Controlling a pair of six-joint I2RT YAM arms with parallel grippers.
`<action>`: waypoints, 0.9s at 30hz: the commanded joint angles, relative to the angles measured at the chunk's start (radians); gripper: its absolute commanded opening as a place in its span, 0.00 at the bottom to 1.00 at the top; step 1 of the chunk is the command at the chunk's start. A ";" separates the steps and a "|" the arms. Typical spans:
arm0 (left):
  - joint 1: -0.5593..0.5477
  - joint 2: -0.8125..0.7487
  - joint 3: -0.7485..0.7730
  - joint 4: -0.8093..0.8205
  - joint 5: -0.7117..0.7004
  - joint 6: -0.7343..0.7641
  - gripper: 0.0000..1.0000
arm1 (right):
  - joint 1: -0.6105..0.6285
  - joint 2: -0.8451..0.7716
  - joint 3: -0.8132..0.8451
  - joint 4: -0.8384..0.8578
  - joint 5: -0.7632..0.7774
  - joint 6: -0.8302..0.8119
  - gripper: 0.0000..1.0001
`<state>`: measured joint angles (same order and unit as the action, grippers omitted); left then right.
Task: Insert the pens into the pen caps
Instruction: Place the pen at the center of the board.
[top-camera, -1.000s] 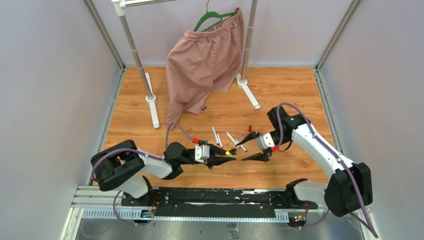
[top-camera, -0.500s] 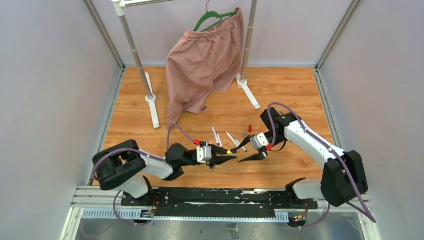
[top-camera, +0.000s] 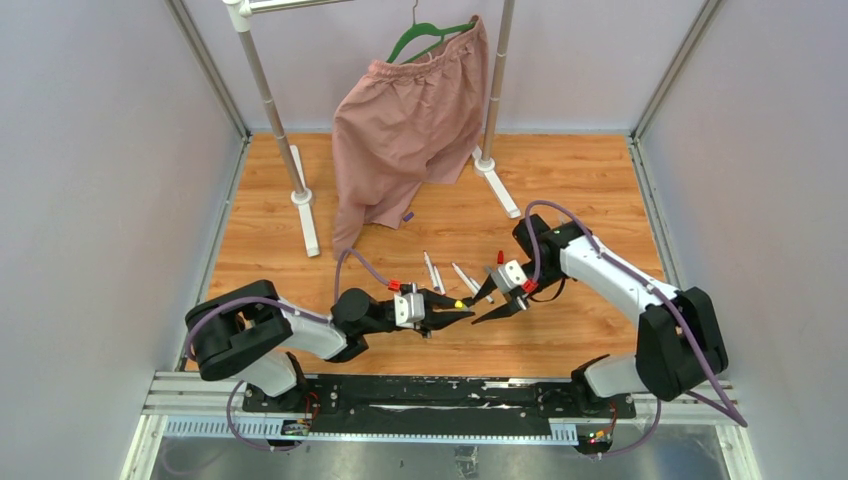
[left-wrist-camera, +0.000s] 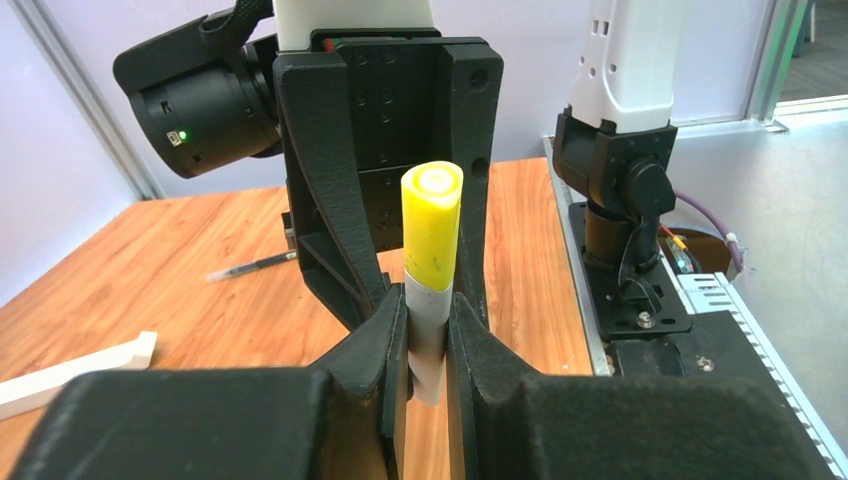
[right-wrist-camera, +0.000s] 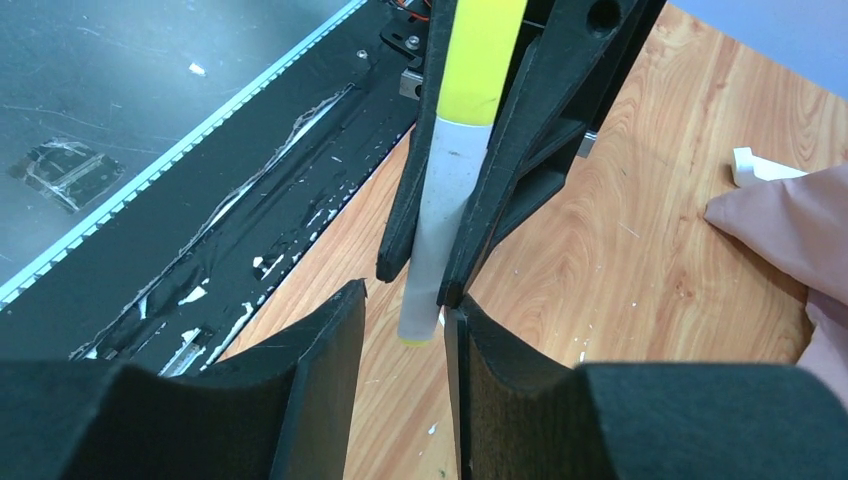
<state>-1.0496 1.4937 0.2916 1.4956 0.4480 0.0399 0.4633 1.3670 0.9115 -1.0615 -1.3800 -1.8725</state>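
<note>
The yellow-capped pen (left-wrist-camera: 432, 230) stands clamped in the left gripper (left-wrist-camera: 428, 335), whose fingers pinch its white barrel just under the yellow part. The pen's other end reaches in between the fingertips of the right gripper (right-wrist-camera: 405, 312), whose jaws stand apart around it. A clear gap shows on one side; on the other I cannot tell whether the pad touches. The two grippers meet over the wooden table (top-camera: 560, 190), where loose pens (top-camera: 431, 270) and a red cap (top-camera: 500, 257) lie just beyond them.
</note>
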 joint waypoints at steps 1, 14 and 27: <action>-0.007 -0.003 0.003 0.049 -0.057 0.037 0.00 | 0.030 0.017 0.028 -0.017 -0.043 0.054 0.39; -0.010 -0.025 -0.016 0.051 -0.129 0.055 0.00 | 0.052 0.057 0.067 0.008 -0.041 0.180 0.00; -0.010 -0.093 -0.060 0.054 -0.223 0.032 0.46 | 0.057 0.067 0.090 0.017 -0.005 0.251 0.00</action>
<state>-1.0626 1.4338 0.2497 1.5021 0.3214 0.0540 0.5011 1.4242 0.9886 -1.0096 -1.3865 -1.6535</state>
